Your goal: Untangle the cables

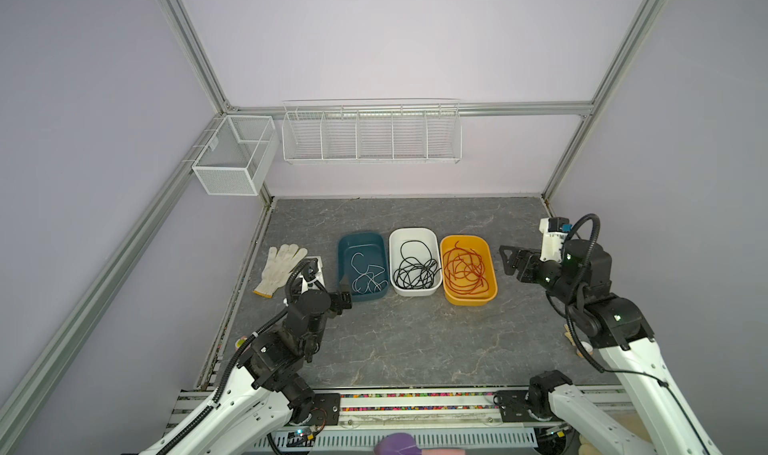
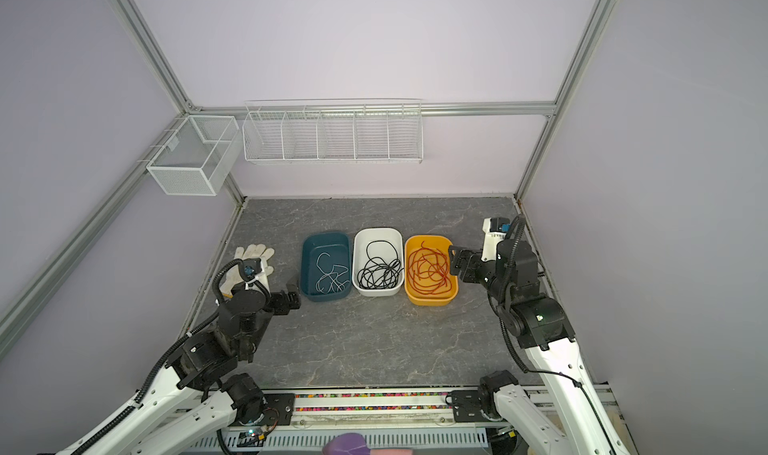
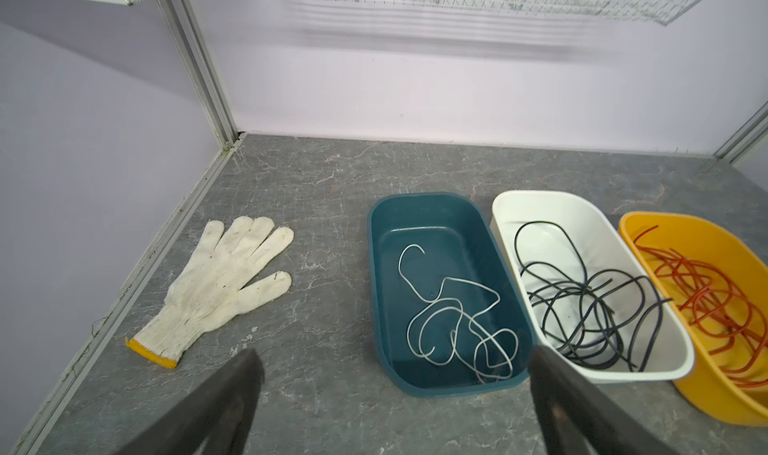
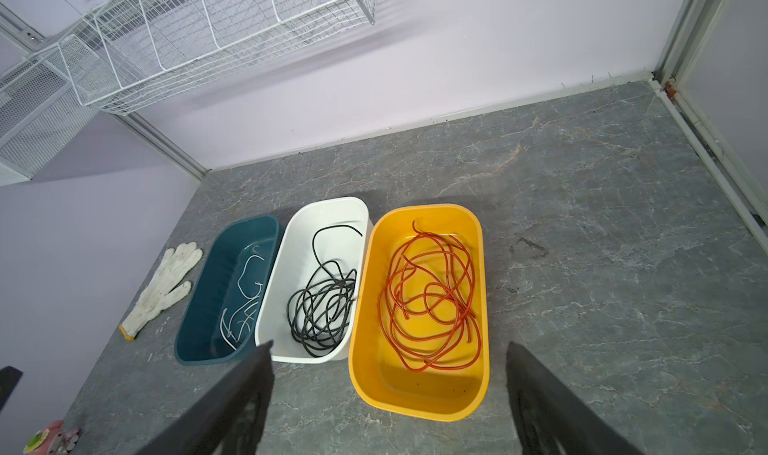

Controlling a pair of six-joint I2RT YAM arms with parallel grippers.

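We see 3 tubs side by side on the counter (image 1: 415, 340). The white cable (image 3: 457, 282) lies in the teal tub (image 3: 415, 197), the black cables (image 4: 320, 307) in the white tub (image 3: 540, 195), the red cables (image 4: 449, 274) in the yellow tub (image 3: 727, 407). L claw (image 3: 392, 353) is spread wide w/ nothing in it, by the teal tub. R claw (image 4: 388, 345) is spread wide too, empty, by the yellow tub. A glove (image 3: 220, 282) lies left of the tubs.
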